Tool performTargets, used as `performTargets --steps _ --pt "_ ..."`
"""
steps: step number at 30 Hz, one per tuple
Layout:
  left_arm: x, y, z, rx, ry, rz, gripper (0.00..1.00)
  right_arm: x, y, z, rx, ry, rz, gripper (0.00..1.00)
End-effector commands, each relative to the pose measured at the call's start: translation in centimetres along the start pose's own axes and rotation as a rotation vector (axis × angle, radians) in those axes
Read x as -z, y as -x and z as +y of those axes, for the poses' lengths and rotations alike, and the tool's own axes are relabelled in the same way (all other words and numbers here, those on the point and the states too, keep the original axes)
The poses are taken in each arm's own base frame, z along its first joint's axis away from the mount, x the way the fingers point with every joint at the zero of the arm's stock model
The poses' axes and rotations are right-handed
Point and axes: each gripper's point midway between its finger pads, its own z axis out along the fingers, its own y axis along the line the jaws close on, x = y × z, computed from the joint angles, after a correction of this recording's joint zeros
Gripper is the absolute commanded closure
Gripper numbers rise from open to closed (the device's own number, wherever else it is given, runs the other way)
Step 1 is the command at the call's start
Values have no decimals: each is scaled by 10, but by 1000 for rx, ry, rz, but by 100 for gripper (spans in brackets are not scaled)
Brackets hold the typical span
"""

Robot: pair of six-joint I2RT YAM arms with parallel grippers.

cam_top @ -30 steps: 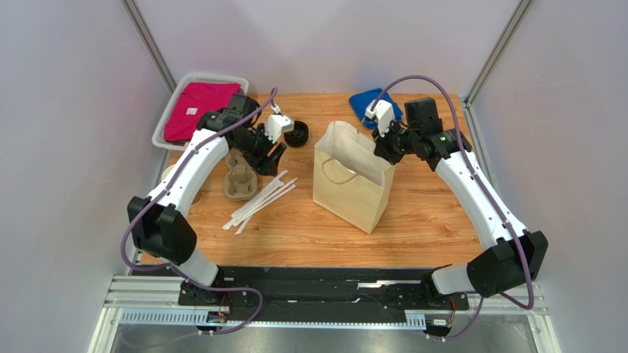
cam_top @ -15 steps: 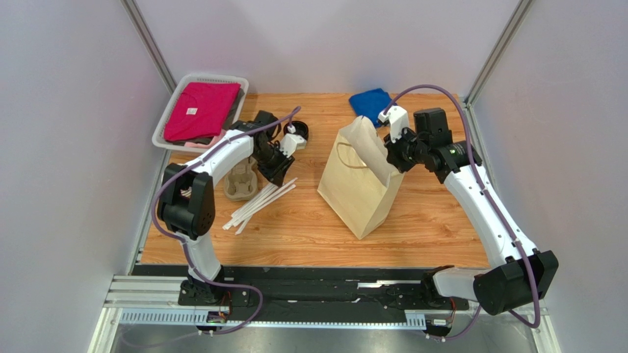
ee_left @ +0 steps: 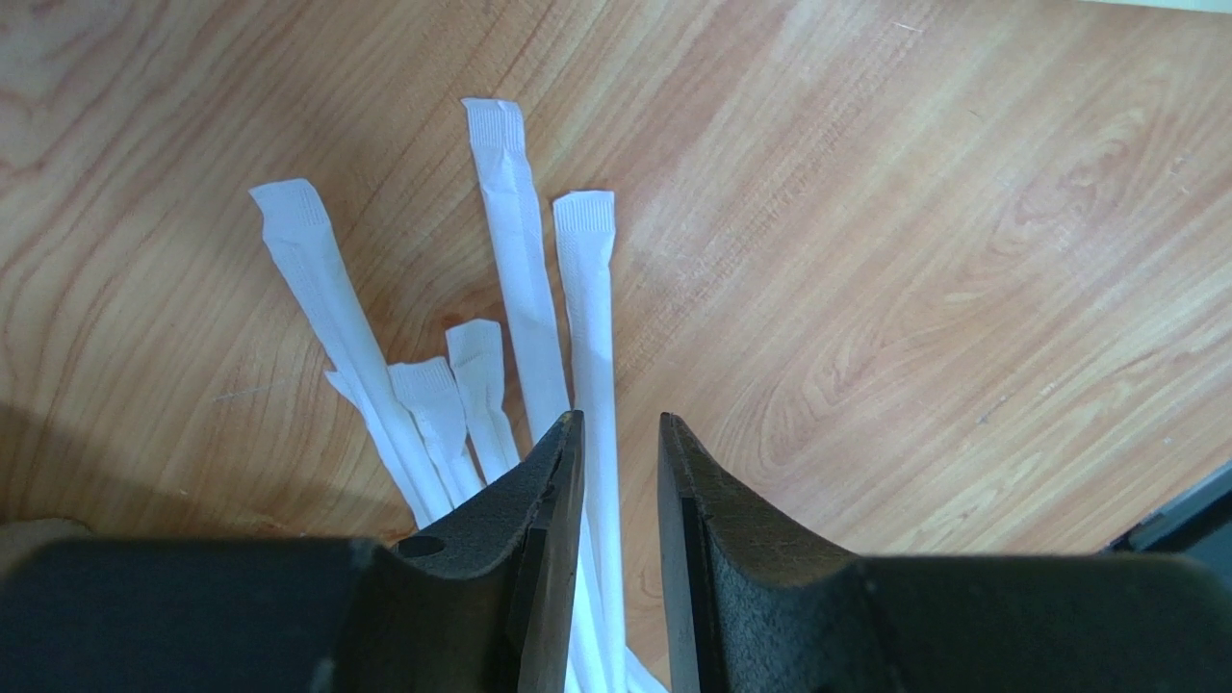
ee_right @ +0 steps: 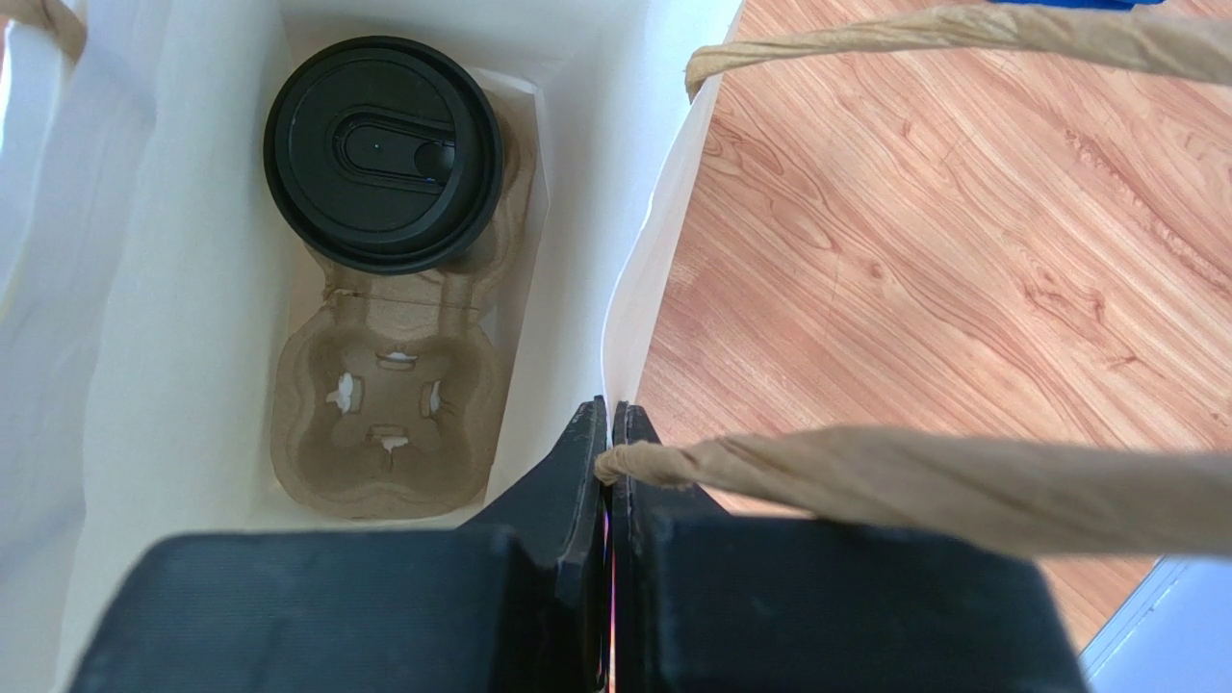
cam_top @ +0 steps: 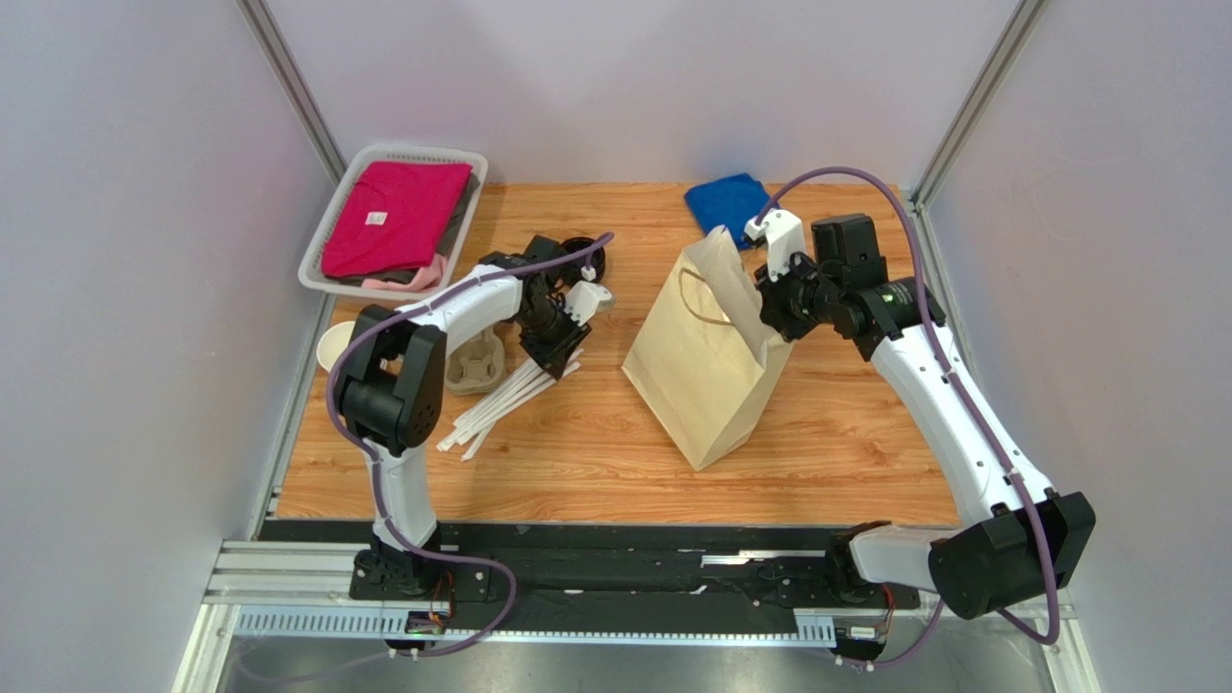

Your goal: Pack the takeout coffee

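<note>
The takeout coffee [ee_right: 383, 152], a cup under a round black lid, stands in a brown pulp cup carrier [ee_right: 391, 419] at the bottom of the paper bag [ee_right: 159, 246]. The tan bag [cam_top: 709, 361] stands tilted mid-table. My right gripper [ee_right: 609, 412] is shut on the bag's rim beside a twisted paper handle [ee_right: 926, 484], and it shows at the bag's right top corner in the top view [cam_top: 771, 299]. My left gripper [ee_left: 622, 422] hangs just above several white wrapped straws [ee_left: 521, 289], its jaws narrowly apart, with one straw running under the gap. It shows left of the bag in the top view [cam_top: 567, 340].
A second pulp carrier [cam_top: 473, 364] lies left of the straws [cam_top: 506, 400]. Loose black lids [cam_top: 584, 256] lie behind my left gripper. A white basket [cam_top: 326, 238] with red cloth is at back left, a blue cloth [cam_top: 728, 202] at back centre, and a paper cup [cam_top: 336, 345] at the left edge.
My left gripper moved from near the black lids forward and down over the straws. My right gripper pulled the bag's rim slightly forward and right, tilting the bag.
</note>
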Motion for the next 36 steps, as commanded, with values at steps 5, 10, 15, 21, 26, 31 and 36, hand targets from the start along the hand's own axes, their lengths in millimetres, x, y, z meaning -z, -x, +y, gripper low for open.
performTargets --steps 5,10,15,21,26,31,36 --pt "-17 2 5 -8 35 17 67 4 -1 0 -12 0 3 100" --pt "-25 -2 2 -24 32 38 67 3 -1 0 -9 0 10 100" --pt "-31 -10 7 -22 72 70 69 4 -2 0 -7 1 11 100" --pt "-36 -19 2 -50 124 103 76 5 -2 1 0 6 8 100" --pt "-38 -28 -13 -62 166 145 89 9 -1 2 -4 1 -5 100" --pt "-8 -16 -36 -14 119 78 100 18 3 6 5 11 -28 100" --pt "46 9 -66 25 54 -59 100 20 1 9 10 24 -33 100"
